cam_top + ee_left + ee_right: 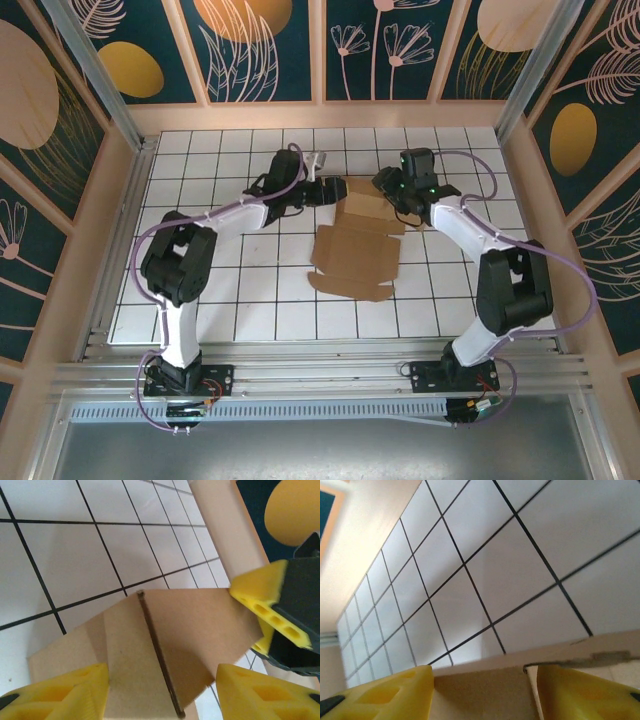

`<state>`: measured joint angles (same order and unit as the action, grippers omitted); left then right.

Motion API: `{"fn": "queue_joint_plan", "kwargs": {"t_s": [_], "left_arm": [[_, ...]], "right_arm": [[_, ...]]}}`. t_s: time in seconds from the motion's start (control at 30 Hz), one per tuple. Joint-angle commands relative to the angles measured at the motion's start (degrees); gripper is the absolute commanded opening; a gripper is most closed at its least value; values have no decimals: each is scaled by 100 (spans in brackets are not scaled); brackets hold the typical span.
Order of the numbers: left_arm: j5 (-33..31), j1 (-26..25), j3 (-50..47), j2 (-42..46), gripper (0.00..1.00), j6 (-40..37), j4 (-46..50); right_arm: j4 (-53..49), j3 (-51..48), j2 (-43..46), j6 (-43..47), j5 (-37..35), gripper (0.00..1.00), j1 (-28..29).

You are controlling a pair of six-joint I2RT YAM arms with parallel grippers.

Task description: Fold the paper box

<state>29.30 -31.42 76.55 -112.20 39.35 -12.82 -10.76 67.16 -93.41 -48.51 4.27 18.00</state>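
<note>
Left gripper point(162, 677) and right gripper point(485, 680), fingers spread, seemingly straddle far flaps of the flat brown cardboard paper box point(355, 250).

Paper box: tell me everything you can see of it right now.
The paper box is plain brown cardboard, not yet a box: a die-cut sheet with flaps, its near part lying flat on the gridded table. Its far end sits between the left gripper and the right gripper. The left wrist view shows a lifted panel with a dark cut edge down it, between that gripper's spread fingers, and a yellow finger of the right gripper touching its corner.
</note>
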Motion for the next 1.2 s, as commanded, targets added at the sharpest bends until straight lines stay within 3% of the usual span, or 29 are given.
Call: {"fn": "queue_joint_plan", "kwargs": {"t_s": [0.0,0.17,0.5,0.73,0.8,0.97,1.17], "left_arm": [[-741,-148,-414,438,58,528,-1083],[-1333,-215,-685,679,62,526,-1208],[-2211,-214,-220,892,67,88,-50],[-1611,-215,747,487,66,408,1065],[-1446,-215,843,411,66,506,1206],[-1294,-213,793,298,66,605,1237],[-804,-215,895,36,65,687,1234]], "right_arm": [[-106,290,-231,918,-46,56,-20],[-349,548,-357,1080,-227,58,-43],[-367,359,314,1122,-405,63,-51],[-648,243,890,1109,-408,68,-192],[-640,6,1091,1196,-7,71,-527],[497,-1565,1624,1238,2383,71,-1962],[1155,-2469,1690,1082,2754,71,-2109]]}}
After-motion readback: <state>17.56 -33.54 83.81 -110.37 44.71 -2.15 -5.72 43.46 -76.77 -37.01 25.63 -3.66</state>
